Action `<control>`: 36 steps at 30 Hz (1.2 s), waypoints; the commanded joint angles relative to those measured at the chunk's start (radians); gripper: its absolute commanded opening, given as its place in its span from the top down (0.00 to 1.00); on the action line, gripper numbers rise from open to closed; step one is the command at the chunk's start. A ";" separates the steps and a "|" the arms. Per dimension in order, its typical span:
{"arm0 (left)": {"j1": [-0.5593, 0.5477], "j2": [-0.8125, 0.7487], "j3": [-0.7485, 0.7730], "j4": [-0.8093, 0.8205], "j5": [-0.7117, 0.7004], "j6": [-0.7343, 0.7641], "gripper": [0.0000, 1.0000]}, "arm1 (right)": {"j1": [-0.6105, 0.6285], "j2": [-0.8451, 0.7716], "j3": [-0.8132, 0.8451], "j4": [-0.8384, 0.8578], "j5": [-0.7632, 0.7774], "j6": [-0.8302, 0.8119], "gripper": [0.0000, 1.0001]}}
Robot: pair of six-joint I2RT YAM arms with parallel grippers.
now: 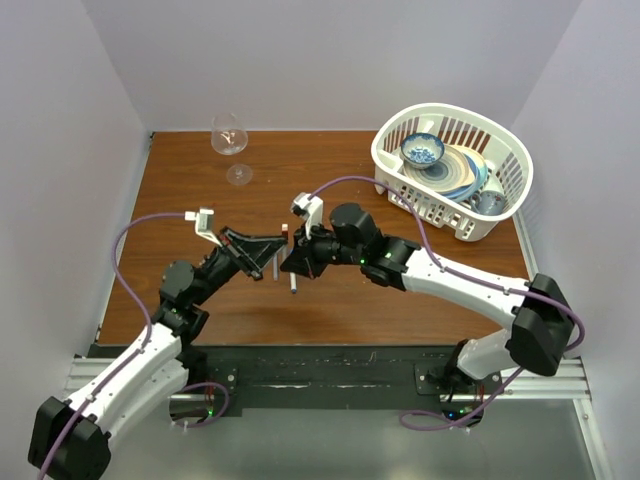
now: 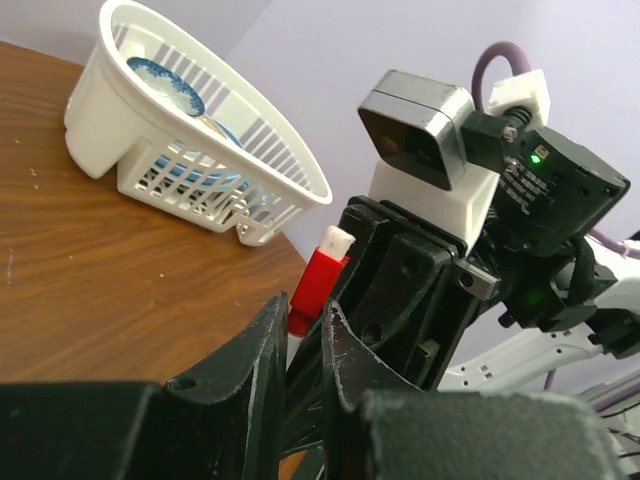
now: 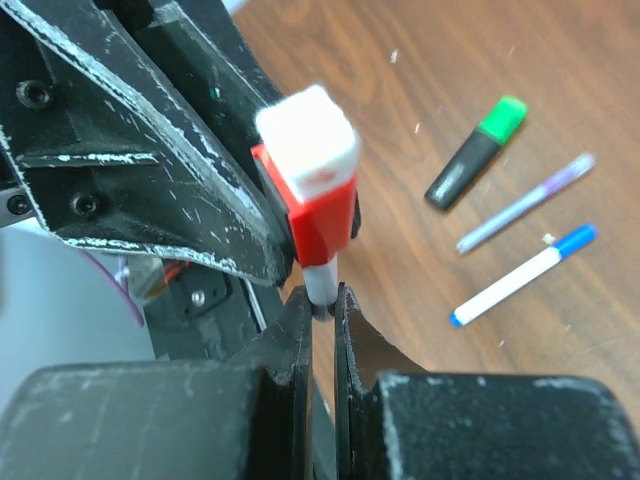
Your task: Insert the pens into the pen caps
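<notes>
Over the brown bench (image 1: 350,300), our right end effector (image 3: 322,310) is clamped on a white pen (image 3: 322,283), with the red cap (image 3: 322,215) on its top. The left end effector (image 2: 300,330) pinches that cap. Beyond and to the right, three other pens (image 3: 522,204) lie flat.

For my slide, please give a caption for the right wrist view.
Right gripper pinches a pen under its red cap, which the left gripper holds.

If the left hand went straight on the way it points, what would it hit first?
The right hand, it seems: it sits directly ahead, just beyond the red cap in the left hand's grip. Depth is unclear.
</notes>
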 commanded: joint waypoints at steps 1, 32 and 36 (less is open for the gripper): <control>-0.060 0.012 0.120 -0.389 0.186 0.153 1.00 | -0.068 -0.142 0.005 0.397 0.135 -0.021 1.00; -0.060 0.205 0.533 -0.305 0.285 0.248 0.30 | -0.065 -0.270 -0.170 0.248 -0.087 -0.015 1.00; -0.060 0.216 0.534 -0.299 0.268 0.263 0.30 | -0.057 -0.259 -0.172 0.251 -0.097 -0.009 1.00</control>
